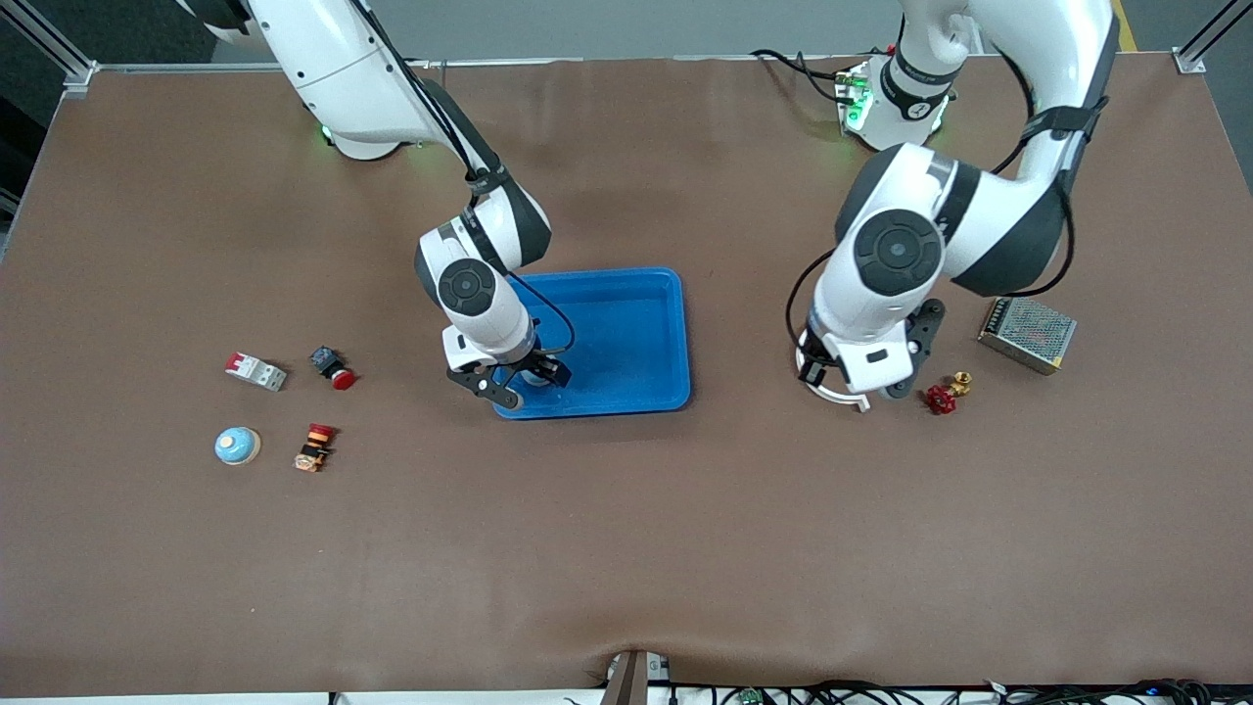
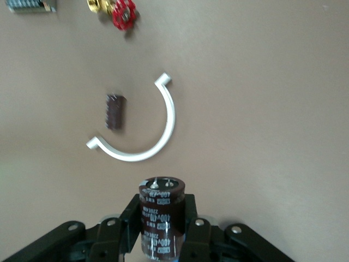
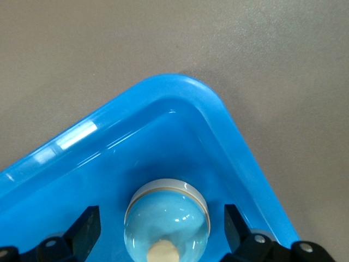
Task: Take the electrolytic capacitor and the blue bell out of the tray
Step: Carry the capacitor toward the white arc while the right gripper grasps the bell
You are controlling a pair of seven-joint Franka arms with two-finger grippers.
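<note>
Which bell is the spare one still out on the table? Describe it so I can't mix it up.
Start at the blue tray in the middle of the table, then go toward the right arm's end, where four small parts lie in a cluster. The spare bell is the round pale-blue dome, level with the orange-and-red button; its neighbours are blocky or red.

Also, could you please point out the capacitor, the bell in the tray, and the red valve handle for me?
capacitor [image 2: 161, 210]: left wrist view, on its dark sleeve.
bell [image 3: 166, 221]: right wrist view, on its blue dome.
red valve handle [image 1: 941, 399]: front view, on the red wheel.
</note>
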